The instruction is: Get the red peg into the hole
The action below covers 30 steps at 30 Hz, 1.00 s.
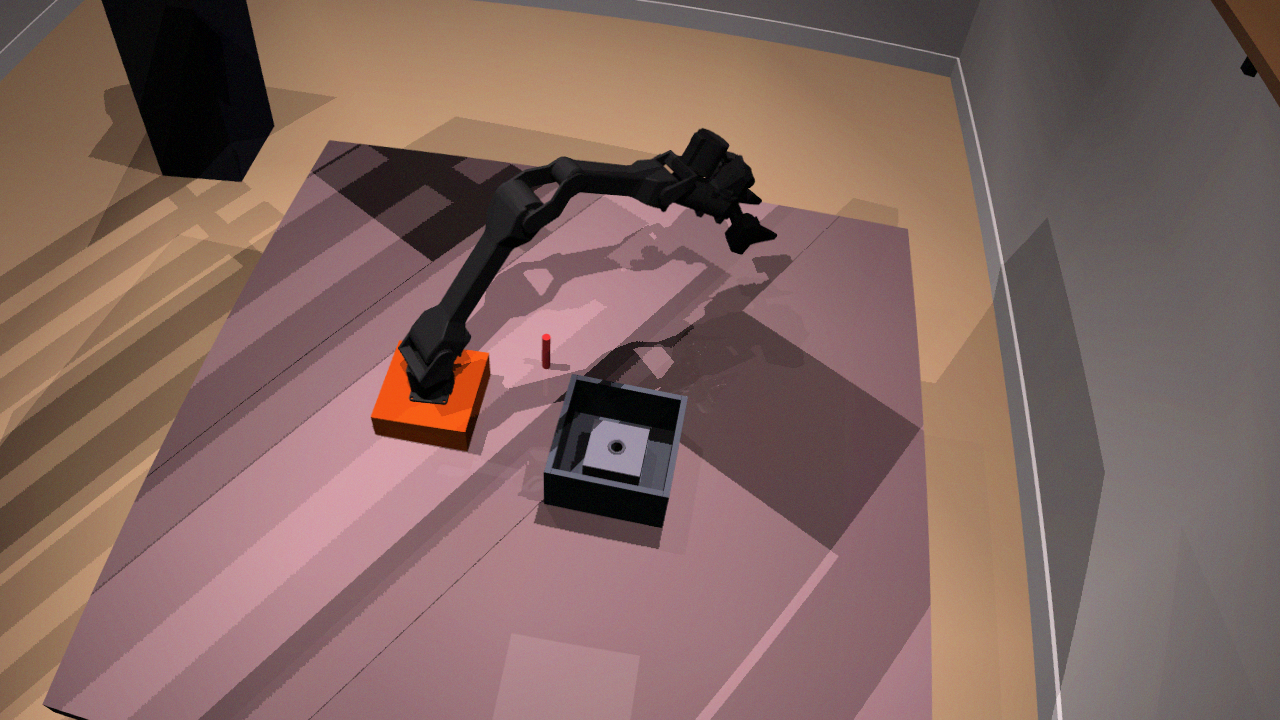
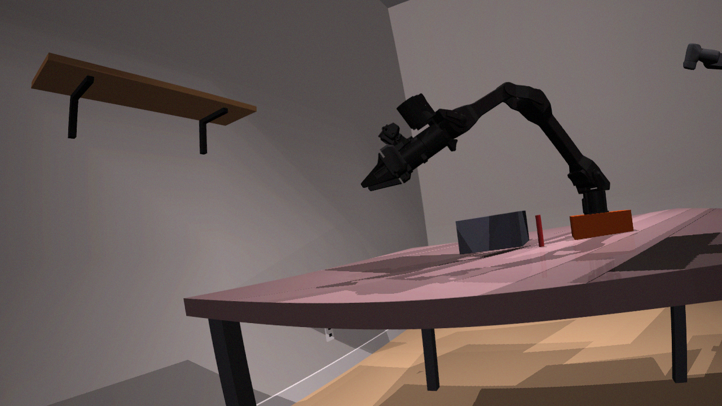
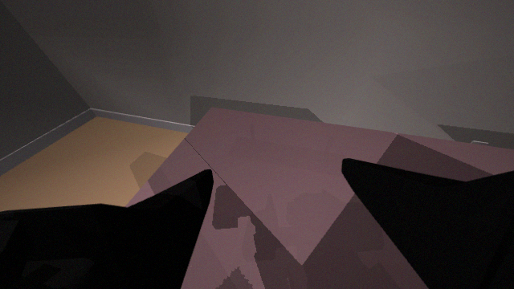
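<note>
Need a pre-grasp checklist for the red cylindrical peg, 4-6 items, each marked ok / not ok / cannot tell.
1. Black parallel-jaw gripper open, nothing between fingers: ok
2. Red cylindrical peg upright on the pink table: ok
3. Gripper lined up over peg: not ok, off to one side and raised
4. Peg in wrist view: not ok
5. Hole in the pale square plate uncovered: ok
6. Peg's fit in hole: cannot tell

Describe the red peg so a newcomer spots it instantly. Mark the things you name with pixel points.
On the pinkish table [image 1: 358,573] [image 2: 312,315], find the orange block [image 1: 420,411] [image 2: 601,225] under the arm. Between it and the open box [image 1: 604,505] [image 2: 492,233] stands the peg [image 1: 546,351] [image 2: 539,231]: upright, slim, the only red thing.
</note>
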Each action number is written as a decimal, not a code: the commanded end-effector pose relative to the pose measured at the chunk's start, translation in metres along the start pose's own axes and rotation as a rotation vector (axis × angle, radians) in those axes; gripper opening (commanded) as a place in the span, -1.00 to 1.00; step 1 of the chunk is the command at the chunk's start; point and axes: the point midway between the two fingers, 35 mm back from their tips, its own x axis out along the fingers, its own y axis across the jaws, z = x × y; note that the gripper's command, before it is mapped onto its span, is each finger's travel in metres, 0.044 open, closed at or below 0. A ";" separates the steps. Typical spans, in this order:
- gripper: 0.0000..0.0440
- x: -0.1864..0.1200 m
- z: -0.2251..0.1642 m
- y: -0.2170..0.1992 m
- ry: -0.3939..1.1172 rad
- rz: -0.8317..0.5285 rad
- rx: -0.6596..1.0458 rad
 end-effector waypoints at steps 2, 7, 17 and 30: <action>1.00 -0.036 0.004 -0.021 0.114 -0.039 0.045; 1.00 -0.082 -0.002 -0.044 0.255 -0.079 0.113; 1.00 -0.169 -0.037 -0.079 0.508 -0.171 0.301; 1.00 -0.249 -0.123 -0.097 0.811 -0.381 0.552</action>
